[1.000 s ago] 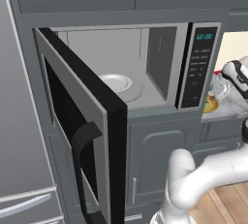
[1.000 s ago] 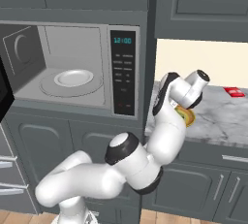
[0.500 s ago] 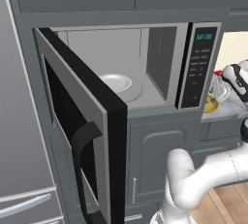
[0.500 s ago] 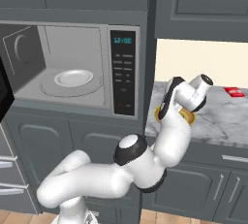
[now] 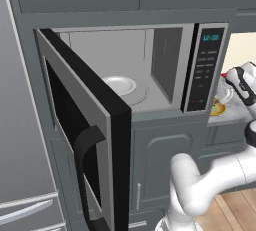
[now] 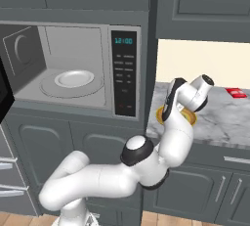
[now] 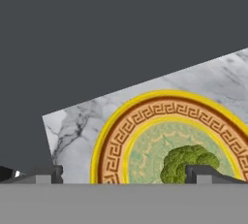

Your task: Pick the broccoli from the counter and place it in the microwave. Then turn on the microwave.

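The broccoli, a small bumpy green clump, lies in the middle of a round yellow-orange dish on the grey marbled counter. In the hand view my gripper is open, its fingertips wide apart, and the right tip covers the broccoli's edge. From the right base view the gripper hangs just over the dish, right of the microwave. The microwave stands with its door swung wide open to the left. A white plate sits inside it.
The microwave's side wall and button panel stand close to the left of the dish. A small red object lies further right on the counter. Dark cabinets hang above, and the grey fridge is at the far left.
The arm's elbow has drifted slightly right and the hand has turned a little above the dish. The jaws have stayed open and nothing else has moved.
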